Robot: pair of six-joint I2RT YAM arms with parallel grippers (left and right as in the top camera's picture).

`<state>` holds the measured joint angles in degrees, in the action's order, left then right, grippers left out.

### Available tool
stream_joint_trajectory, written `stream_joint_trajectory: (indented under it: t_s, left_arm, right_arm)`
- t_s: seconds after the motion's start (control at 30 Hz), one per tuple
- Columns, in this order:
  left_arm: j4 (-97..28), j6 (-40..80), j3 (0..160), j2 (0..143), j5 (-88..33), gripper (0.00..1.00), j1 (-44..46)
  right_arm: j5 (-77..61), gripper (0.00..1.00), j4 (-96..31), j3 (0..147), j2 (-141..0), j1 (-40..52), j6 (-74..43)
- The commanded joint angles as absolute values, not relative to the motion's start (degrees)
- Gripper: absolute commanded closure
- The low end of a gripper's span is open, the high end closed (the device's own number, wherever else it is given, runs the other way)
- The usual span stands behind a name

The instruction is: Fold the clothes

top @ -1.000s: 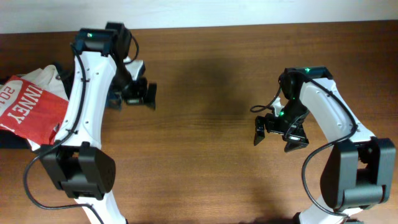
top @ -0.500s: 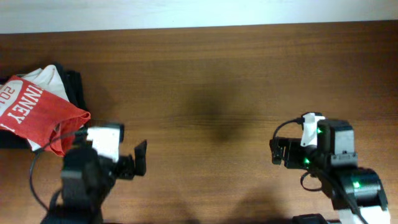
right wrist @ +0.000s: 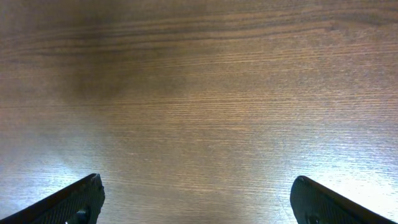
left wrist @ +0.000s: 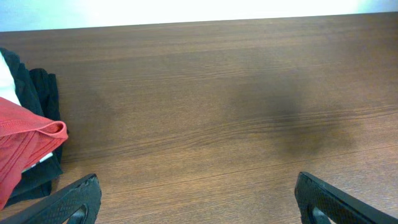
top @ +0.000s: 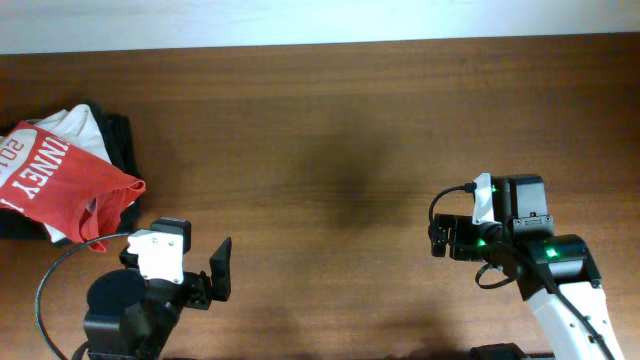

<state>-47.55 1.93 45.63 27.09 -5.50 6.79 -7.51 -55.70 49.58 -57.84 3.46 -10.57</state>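
Note:
The orange-red T-shirt (top: 62, 187) lies crumpled with white letters showing, on top of a pile at the table's far left. Its edge also shows at the left of the left wrist view (left wrist: 28, 146). My left gripper (top: 212, 275) is open and empty near the front edge, to the right of and nearer than the shirt, over bare wood (left wrist: 199, 199). My right gripper (top: 436, 237) is open and empty at the front right, over bare wood (right wrist: 198, 199), far from the shirt.
Under the shirt are a white garment (top: 78, 125) and folded black garments (top: 120, 140), also in the left wrist view (left wrist: 43, 93). The brown wooden table (top: 330, 130) ends at a white strip along its far edge.
The left arm has pulled back from beside the pile toward the table's front edge. The left arm no longer covers the pile. The shirt has not moved.

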Motion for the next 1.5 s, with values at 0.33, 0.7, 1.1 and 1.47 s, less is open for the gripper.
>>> stream_joint_trajectory:
  t_s: [0.33, 0.7, 1.1, 1.47]
  left_arm:
    - [-47.6, 2.1, 45.3, 26.8, -5.1, 0.01, 6.8]
    - [-47.6, 2.1, 45.3, 26.8, -5.1, 0.01, 6.8]
    - [-47.6, 2.1, 45.3, 26.8, -5.1, 0.01, 6.8]
    - [-47.6, 2.1, 45.3, 26.8, -5.1, 0.01, 6.8]
  right_arm:
    - [-5.5, 0.01, -32.7, 24.7, -17.5, -1.0, -0.6]
    - [-5.3, 0.01, -2.7, 0.3, -0.2, -1.5, 6.2]
    - [-4.4, 0.01, -4.1, 0.3, -0.2, -1.5, 7.0]
    - [-4.4, 0.01, -4.1, 0.3, -0.2, -1.5, 7.0]
